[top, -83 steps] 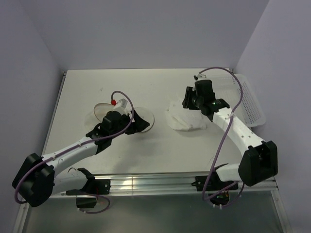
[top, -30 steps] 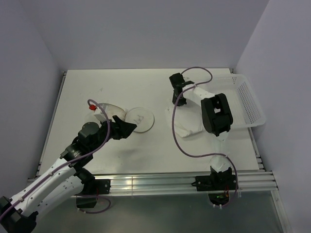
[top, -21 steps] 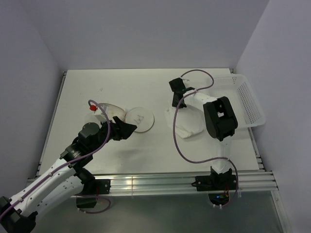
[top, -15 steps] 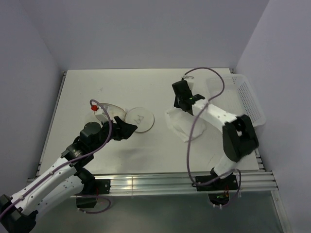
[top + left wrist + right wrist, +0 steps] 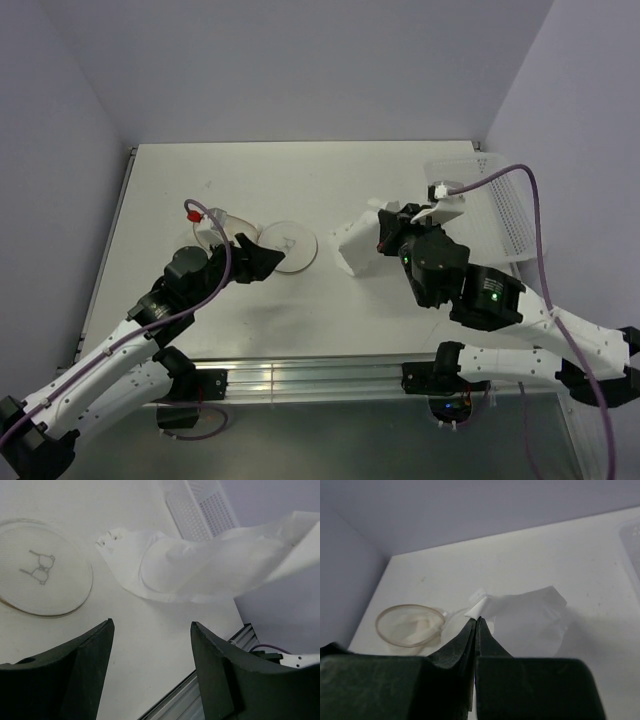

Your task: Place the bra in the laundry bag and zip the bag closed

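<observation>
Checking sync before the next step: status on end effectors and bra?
Left end effector open, empty. Right end effector shut on bra, one end lifted. Laundry bag on table, bra outside. Nothing between them.

A bra symbol (image 5: 39,568) marks the laundry bag (image 5: 62,587).

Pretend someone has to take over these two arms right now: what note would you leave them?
Left gripper: open, empty, hovering beside the laundry bag.
Right gripper: shut on the bra, with one end lifted off the table.
Laundry bag: lies on the table left of the bra, printed face up. It looks unzipped, its two round faces side by side.
Done: bra grasped.
Left: put the bra in the bag, then zip it closed.
</observation>
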`<state>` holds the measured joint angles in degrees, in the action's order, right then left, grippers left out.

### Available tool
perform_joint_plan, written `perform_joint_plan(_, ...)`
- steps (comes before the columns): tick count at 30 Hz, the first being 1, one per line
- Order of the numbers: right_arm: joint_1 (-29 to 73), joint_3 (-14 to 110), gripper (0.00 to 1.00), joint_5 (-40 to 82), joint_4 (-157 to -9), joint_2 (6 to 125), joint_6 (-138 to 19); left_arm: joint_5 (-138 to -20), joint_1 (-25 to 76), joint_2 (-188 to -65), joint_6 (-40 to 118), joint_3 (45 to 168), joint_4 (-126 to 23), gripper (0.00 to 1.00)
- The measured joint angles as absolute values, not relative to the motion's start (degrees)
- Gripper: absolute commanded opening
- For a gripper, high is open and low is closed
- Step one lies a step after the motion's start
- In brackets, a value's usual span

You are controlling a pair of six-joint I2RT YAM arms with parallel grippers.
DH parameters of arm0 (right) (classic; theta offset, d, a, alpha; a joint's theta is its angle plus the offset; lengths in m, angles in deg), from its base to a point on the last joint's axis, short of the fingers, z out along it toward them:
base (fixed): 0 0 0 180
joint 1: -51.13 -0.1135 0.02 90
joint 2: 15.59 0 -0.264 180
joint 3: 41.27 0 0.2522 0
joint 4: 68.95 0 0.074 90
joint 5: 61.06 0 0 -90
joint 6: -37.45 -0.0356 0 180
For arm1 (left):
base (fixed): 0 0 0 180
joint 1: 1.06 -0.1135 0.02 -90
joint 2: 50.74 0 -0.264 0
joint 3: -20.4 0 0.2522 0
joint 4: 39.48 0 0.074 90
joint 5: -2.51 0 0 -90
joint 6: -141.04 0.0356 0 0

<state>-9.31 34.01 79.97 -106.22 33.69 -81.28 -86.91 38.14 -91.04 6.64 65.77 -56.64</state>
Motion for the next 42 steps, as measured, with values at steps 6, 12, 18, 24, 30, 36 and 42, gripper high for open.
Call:
perform_joint_plan(6,-27.3,48.4,0.0,94.0,-105.9,37.7,-73.6,-85.6,38.2,-92.3,6.6,69.2,-54.1,0.68)
perform_joint_plan(12,-19.9,52.4,0.0,92.1,-99.4,40.4,-65.4,-85.4,38.3,-93.5,6.6,70.3,-52.9,0.69)
perform_joint_plan(18,0.5,47.8,0.0,77.0,-98.7,43.0,-69.5,-85.2,38.3,-95.4,6.0,70.1,-51.7,0.69)
perform_joint_plan(24,19.2,41.9,0.0,59.7,-93.9,57.8,-72.2,-84.8,38.4,-100.3,4.5,69.1,-49.0,0.7)
perform_joint_plan(30,28.0,55.9,0.0,49.7,-93.2,87.1,-72.7,-84.8,38.4,-106.6,3.7,69.1,-47.0,0.7)
perform_joint_plan(36,31.8,69.2,0.09,43.4,-94.7,103.5,-74.1,-85.8,38.4,-109.6,3.6,69.1,-46.7,0.7)
perform_joint_plan(42,33.6,73.2,0.39,40.5,-96.5,106.4,-75.6,-86.3,38.4,-112.3,3.6,69.2,-45.6,0.7)
